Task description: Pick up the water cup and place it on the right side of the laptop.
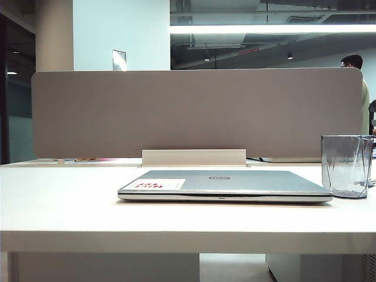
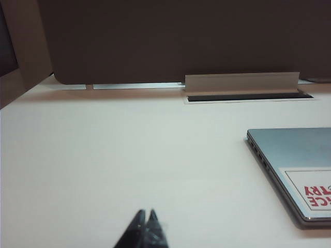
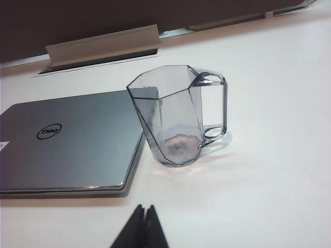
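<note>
we see the water cup (image 3: 178,118) upright on the table (image 1: 59,200), just right of the closed laptop (image 3: 67,144). the right gripper (image 3: 143,209) hovers apart from it, pinched closed and empty; the left gripper (image 2: 145,214) is closed too, over bare table.

You see a clear, glossy grey-tinted cup (image 3: 176,119) — glass or plastic, can't tell — a matt metallic laptop (image 3: 72,144) and a smooth matt table (image 1: 59,200).

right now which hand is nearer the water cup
The right hand: shut, it sits near the water cup, which stands beside the laptop. The left hand, also shut, is over bare table off the laptop's other end; its view shows no cup.
</note>
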You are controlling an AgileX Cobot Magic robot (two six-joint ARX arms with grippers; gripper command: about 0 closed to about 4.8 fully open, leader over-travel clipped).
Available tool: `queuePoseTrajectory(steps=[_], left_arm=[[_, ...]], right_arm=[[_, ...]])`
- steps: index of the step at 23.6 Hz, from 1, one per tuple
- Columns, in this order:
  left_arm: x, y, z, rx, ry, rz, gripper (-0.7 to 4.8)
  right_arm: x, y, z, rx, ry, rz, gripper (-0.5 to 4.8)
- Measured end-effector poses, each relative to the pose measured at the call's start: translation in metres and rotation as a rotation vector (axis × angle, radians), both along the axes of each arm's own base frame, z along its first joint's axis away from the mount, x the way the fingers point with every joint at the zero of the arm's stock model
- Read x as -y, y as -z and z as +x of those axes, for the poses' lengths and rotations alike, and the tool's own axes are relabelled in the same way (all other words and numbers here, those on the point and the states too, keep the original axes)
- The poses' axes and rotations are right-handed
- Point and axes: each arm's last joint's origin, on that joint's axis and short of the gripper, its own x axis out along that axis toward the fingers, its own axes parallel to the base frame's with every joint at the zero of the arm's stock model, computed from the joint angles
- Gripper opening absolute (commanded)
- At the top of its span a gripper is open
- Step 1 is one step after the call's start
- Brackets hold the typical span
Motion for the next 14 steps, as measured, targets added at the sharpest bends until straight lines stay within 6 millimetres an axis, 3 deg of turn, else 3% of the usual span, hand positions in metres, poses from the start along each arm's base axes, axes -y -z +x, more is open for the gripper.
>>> queuePoseTrajectory(steps=[14], left_arm=[[0.0, -0.0061, -0.0004, 0.063, 0.0, 0.0, -0.04]], right_arm=[[0.0, 0.0, 0.0, 0.0, 0.0, 0.0, -0.05]])
